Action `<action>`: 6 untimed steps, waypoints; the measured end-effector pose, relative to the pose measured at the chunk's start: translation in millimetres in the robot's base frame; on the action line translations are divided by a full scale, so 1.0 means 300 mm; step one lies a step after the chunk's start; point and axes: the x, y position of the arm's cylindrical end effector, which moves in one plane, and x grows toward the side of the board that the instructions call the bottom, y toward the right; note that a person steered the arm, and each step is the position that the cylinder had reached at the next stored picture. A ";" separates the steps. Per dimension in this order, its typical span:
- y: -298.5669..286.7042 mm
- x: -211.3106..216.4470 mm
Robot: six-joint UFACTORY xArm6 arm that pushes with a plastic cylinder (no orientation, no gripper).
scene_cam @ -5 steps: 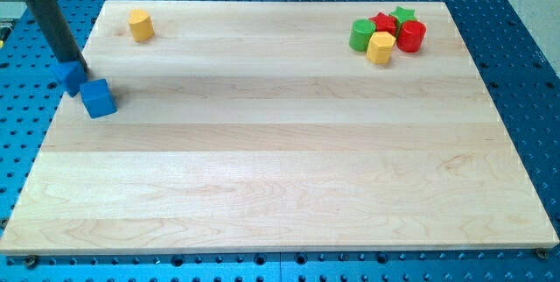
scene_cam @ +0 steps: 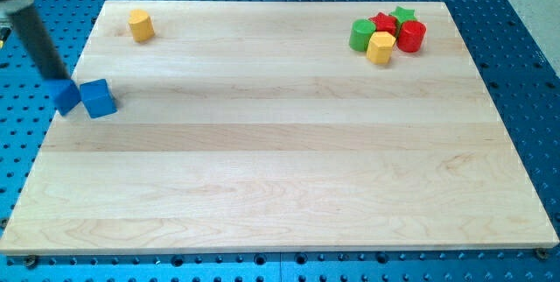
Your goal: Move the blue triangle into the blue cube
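The blue cube point(scene_cam: 99, 98) sits near the left edge of the wooden board point(scene_cam: 280, 142). The blue triangle point(scene_cam: 67, 96) lies right against the cube's left side, at the board's edge. My tip point(scene_cam: 62, 81) is at the top of the blue triangle, touching it from the upper left. The dark rod leans up toward the view's top left corner.
A yellow block point(scene_cam: 140, 24) stands near the top left. At the top right is a cluster: a green cylinder point(scene_cam: 361, 34), a yellow block point(scene_cam: 381, 47), a red block point(scene_cam: 384, 24), a red cylinder point(scene_cam: 411, 36) and a green star point(scene_cam: 402, 14).
My tip has moved left and down. The blue triangle has slid down and left, now beside the cube's left side. The cube has barely moved.
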 end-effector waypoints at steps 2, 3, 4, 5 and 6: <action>0.016 0.199; 0.033 0.308; 0.154 0.225; 0.154 0.031; 0.065 0.121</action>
